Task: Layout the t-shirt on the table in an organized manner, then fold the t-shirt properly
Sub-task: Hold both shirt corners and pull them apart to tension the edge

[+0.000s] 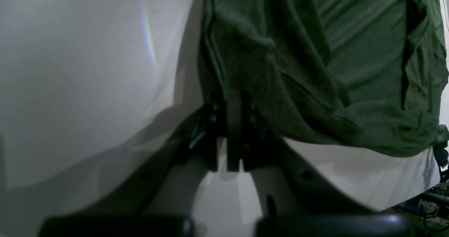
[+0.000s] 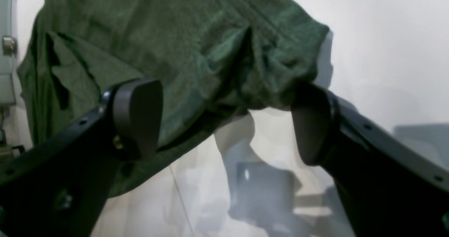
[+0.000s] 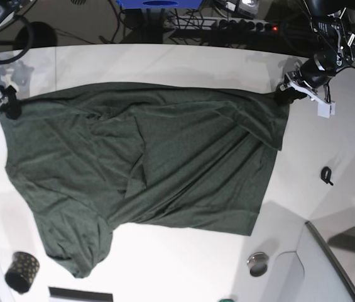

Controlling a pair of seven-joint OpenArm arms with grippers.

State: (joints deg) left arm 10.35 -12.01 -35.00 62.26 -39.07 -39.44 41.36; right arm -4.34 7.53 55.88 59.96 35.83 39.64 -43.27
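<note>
Green shirt spread across the white surface, one corner pinched.

The t-shirt (image 3: 146, 170) lies wrinkled but mostly open on the surface (image 3: 164, 63), stretched between the two arms. The left fingers (image 1: 234, 100) are pressed together, clamped on the shirt's edge just ahead of them. The right fingers (image 2: 138, 114) stand wide apart, holding nothing, with a bunched shirt corner lying beyond and partly between them. A black gold-dotted cup (image 3: 22, 272) sits well apart. No readable writing shows.

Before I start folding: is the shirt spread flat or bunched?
Mostly spread on the table, still creased: the shirt has folds across the middle and one rumpled sleeve.
</note>
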